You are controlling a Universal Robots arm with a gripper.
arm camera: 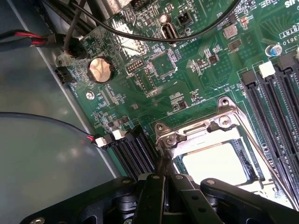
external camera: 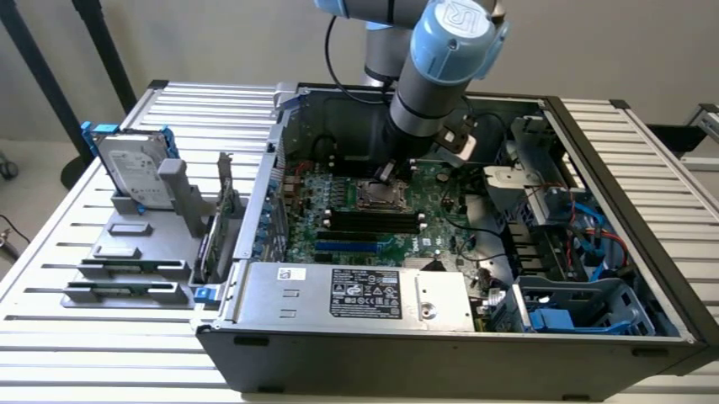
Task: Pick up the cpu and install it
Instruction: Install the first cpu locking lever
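Slatted metal tabletop (external camera: 629,143) carries an open computer case (external camera: 450,345), a hard drive (external camera: 130,172) standing in a gray rack well off to the exterior view's left. Inside, the robot arm (external camera: 444,67) reaches down between the case walls, cables close beside it. Its gripper (arm camera: 164,179), fingers drawn together, touches the socket frame (arm camera: 196,130) on the green motherboard (arm camera: 187,70). Just beside the fingertips, the cpu (arm camera: 212,161) lies flat in the socket.
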